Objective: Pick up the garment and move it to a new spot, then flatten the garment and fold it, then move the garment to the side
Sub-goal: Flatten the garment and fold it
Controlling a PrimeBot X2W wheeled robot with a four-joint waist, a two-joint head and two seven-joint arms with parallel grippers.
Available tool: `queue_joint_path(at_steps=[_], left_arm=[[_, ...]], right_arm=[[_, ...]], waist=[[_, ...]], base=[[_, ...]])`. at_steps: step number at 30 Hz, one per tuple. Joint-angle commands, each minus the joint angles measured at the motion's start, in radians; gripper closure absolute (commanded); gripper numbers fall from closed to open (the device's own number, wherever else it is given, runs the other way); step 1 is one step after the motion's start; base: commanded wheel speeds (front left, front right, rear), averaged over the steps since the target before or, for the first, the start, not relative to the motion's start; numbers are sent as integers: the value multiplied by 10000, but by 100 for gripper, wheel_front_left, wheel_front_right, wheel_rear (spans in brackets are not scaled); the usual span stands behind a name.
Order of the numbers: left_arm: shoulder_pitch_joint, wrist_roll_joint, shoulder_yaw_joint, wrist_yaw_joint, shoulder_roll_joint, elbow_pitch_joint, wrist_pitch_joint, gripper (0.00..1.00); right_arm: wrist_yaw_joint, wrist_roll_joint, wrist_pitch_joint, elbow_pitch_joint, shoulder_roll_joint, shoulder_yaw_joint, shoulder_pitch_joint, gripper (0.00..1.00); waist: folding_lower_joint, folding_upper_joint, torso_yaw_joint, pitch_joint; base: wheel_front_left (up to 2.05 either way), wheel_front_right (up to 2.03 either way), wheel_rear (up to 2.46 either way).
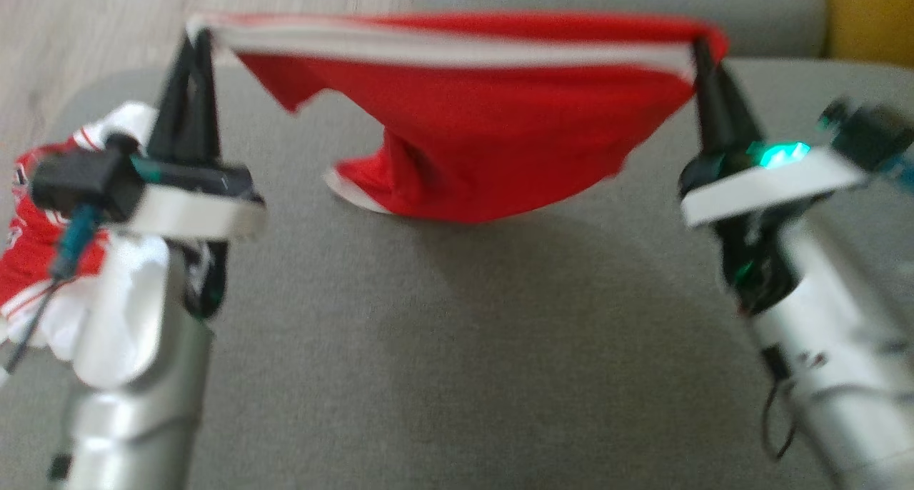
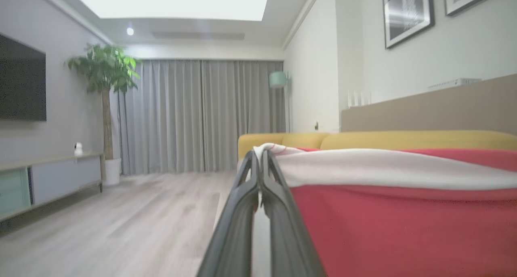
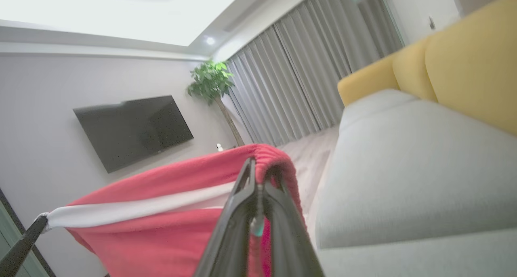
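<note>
Two arms rise over one grey seat cushion (image 1: 428, 347), and a crumpled red-and-white cloth heap (image 1: 28, 247) lies beside the left arm. The left gripper (image 1: 198, 40) and right gripper (image 1: 701, 47) are each clamped tight on one top corner of a single red garment (image 1: 471, 118). It hangs stretched between them by its white band, its belly sagging to the cushion. Beyond it are a wooden floor (image 1: 107, 26) and one yellow cushion (image 1: 867, 18).

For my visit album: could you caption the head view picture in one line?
Left gripper and right gripper hold a red garment stretched by its white-striped edge above a grey cushion.
</note>
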Motion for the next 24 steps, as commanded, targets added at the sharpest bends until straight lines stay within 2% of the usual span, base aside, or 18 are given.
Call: queue_joint_path(at_steps=[1,7,11,15,19,24], left_arm=[[-708,81,438,-11,511,-333,-49,100],[-2045,119,294,-42,1248,-361,-10,100],[-2689,185,75,-48,1617,-221,429,100],[-3014,28,-168,-51,1579,95,1042,100],[-3472,-106,-231,32,1348,712,1249,100],[-4818,57,-15,702,1060,1315,393,100]], right_arm=[[40,192,134,-601,-335,81,-712,100],[40,632,1333,-1724,-1437,71,-1461,100],[40,702,2230,-2126,-1839,-37,-1653,100],[40,597,3059,-1944,-1838,-165,-1845,100],[40,56,3438,-1529,-1671,56,-2581,100],[40,-1312,2755,-442,-1564,331,-4505,100]], waist=[[2,-1,-319,-615],[2,-1,-398,-891],[2,-1,-418,-724],[2,-1,-436,-66],[2,-1,-471,901],[2,-1,-403,1887]], base=[[0,0,0],[0,0,0],[0,0,0],[0,0,0],[0,0,0],[0,0,0]])
